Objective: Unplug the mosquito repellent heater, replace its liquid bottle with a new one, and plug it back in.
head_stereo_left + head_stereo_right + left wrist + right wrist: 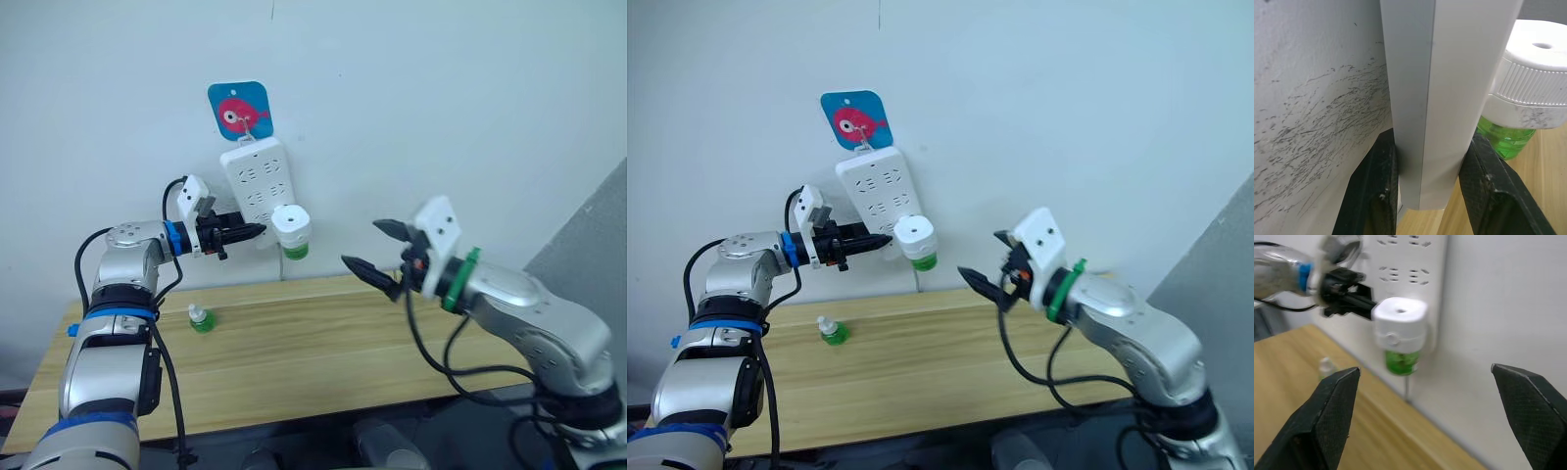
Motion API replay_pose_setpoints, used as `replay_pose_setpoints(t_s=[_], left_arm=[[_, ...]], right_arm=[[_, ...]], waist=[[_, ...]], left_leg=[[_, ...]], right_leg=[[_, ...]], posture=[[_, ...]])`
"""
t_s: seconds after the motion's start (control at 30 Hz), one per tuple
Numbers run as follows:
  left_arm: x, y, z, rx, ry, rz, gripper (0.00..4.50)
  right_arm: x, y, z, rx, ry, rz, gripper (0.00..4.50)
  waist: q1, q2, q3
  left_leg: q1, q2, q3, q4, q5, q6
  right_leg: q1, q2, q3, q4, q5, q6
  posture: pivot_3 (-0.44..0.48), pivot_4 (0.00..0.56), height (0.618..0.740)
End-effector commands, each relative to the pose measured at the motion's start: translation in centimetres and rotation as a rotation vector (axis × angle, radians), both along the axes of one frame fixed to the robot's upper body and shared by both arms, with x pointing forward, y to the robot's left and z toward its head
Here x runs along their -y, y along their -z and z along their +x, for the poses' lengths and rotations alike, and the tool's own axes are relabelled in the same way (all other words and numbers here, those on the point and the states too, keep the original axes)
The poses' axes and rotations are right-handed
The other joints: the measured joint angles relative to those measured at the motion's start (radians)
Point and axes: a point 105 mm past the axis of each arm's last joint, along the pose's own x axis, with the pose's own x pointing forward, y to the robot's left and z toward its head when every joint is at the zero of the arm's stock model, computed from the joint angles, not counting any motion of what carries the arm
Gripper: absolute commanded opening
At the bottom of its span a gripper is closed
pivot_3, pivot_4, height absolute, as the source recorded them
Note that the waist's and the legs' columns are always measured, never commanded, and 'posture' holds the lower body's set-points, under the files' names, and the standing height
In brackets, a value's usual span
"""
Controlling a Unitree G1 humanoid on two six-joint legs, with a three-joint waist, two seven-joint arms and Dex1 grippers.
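Heater plugged in on the wall strip, my left gripper bracing the strip's edge

The mosquito repellent heater [291,226] sits in the lower right of the hanging power strip [255,181], its liquid bottle [295,252] green beneath it. My left gripper [1427,183] is clamped on the strip's lower edge — black fingers [1374,193] pressed to both sides, just beside the heater. The new one [201,317], white-capped, stands on the wooden table [323,362] below — well apart. My right gripper [377,250] hovers over the table with fingers spread wide, holding nothing.
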Motion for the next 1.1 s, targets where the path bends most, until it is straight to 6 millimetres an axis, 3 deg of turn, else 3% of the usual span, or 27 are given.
replay_pose_setpoints(t_s=[0.03,0.23,0.8,0.97,1.1], left_arm=[[0.4,-1.4,0.1,0.05,0.002,-0.02,1.32],[0.7,-1.3,0.0,0.047,0.007,-0.018,1.32],[0.7,-0.9,-0.4,0.044,0.001,-0.016,1.32],[0.4,-0.9,-0.6,0.043,-0.006,-0.017,1.32],[0.3,-0.9,-0.7,0.044,-0.011,-0.016,1.32]], right_arm=[[-2.3,-0.4,0.9,0.021,0.052,-0.009,4.5],[-4.9,-0.2,1.8,0.007,0.095,0.006,4.5],[-9.2,-1.1,4.3,0.006,0.08,0.079,4.5],[-9.7,-0.9,4.0,-0.002,0.038,0.068,4.5],[-9.0,-0.8,3.8,-0.011,0.028,0.059,4.5]], waist=[[0.001,0.0,0.0],[0.003,0.0,0.0],[-0.014,0.0,0.0],[-0.026,0.001,0.0],[-0.026,0.001,0.0]], left_leg=[[-0.001,0.0,0.0,0.0,0.0,0.0],[-0.004,-0.001,-0.001,0.001,0.0,0.0],[-0.001,-0.001,-0.001,0.002,0.003,0.0],[0.0,-0.001,-0.002,0.002,0.007,0.005],[0.0,-0.001,-0.002,0.001,0.007,0.005]], right_leg=[[-0.001,0.0,0.0,0.001,0.0,0.0],[-0.007,-0.001,0.0,0.01,0.002,-0.004],[-0.008,0.0,-0.001,0.017,0.001,-0.003],[-0.008,0.001,-0.001,0.018,0.001,-0.002],[-0.008,0.001,-0.001,0.018,0.001,-0.002]], posture=[[-0.278,0.072,0.74],[-0.268,0.072,0.74],[-0.239,0.072,0.74],[-0.231,0.067,0.74],[-0.229,0.066,0.74]])
